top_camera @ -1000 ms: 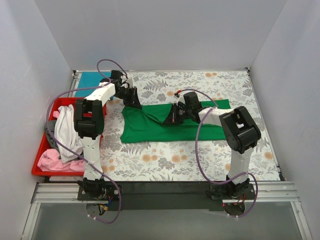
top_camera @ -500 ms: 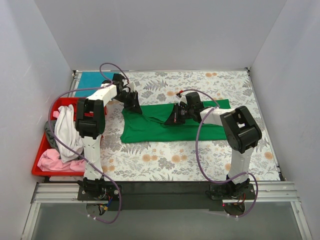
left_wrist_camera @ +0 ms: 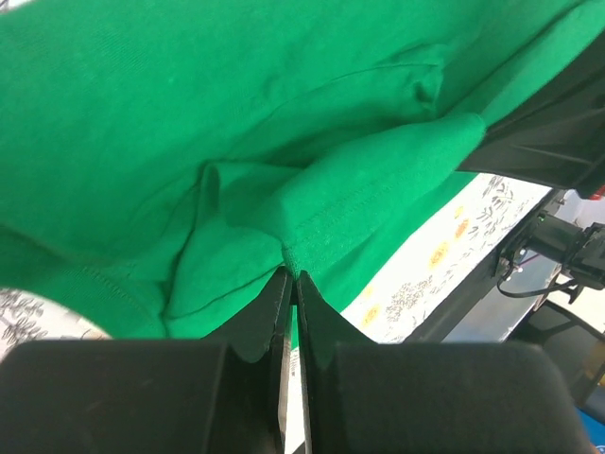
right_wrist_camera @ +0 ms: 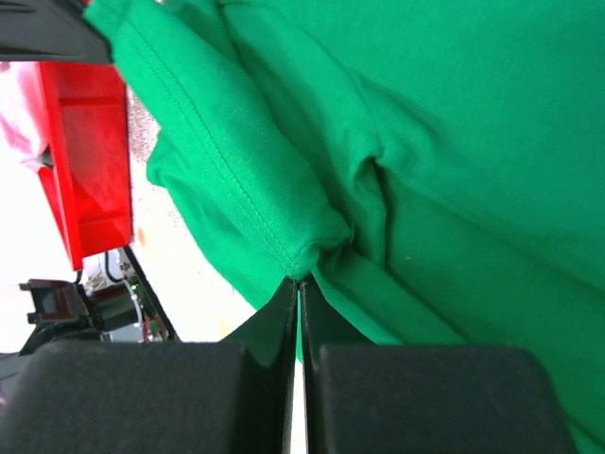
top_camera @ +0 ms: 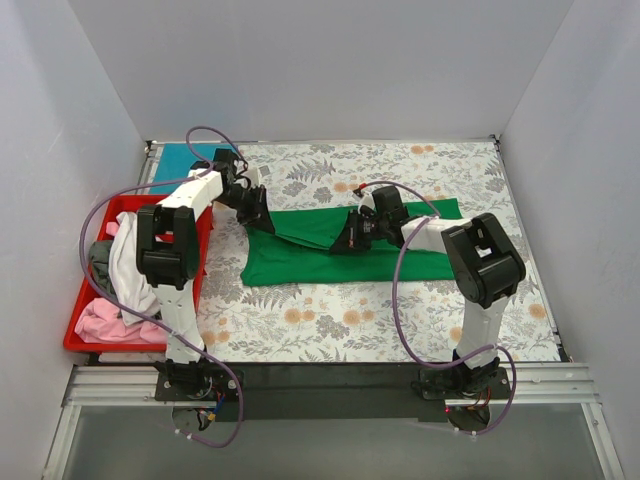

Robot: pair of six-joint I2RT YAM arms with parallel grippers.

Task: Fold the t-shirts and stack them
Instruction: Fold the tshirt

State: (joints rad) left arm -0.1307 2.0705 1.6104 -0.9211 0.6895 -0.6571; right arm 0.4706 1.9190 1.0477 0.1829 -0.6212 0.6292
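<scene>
A bright green t-shirt (top_camera: 330, 252) lies partly folded across the middle of the floral table cloth. My left gripper (top_camera: 255, 212) is shut on its far left edge, pinching a green fold (left_wrist_camera: 312, 227). My right gripper (top_camera: 343, 240) is shut on a hemmed green fold (right_wrist_camera: 284, 222) near the shirt's middle. Between the two grippers a band of cloth is lifted off the table. A teal-blue t-shirt (top_camera: 182, 157) lies flat at the far left corner. White (top_camera: 132, 258), pink (top_camera: 108, 318) and dark grey (top_camera: 98, 262) shirts are heaped in the red tray.
The red plastic tray (top_camera: 122, 208) stands along the left side of the table. Pale walls close in the back and both sides. The black rail (top_camera: 320, 385) with both arm bases runs along the near edge.
My left gripper has moved slightly left and to the front with the green cloth. My right gripper has stayed in place, holding its fold. The lifted band between them is stretched longer.
</scene>
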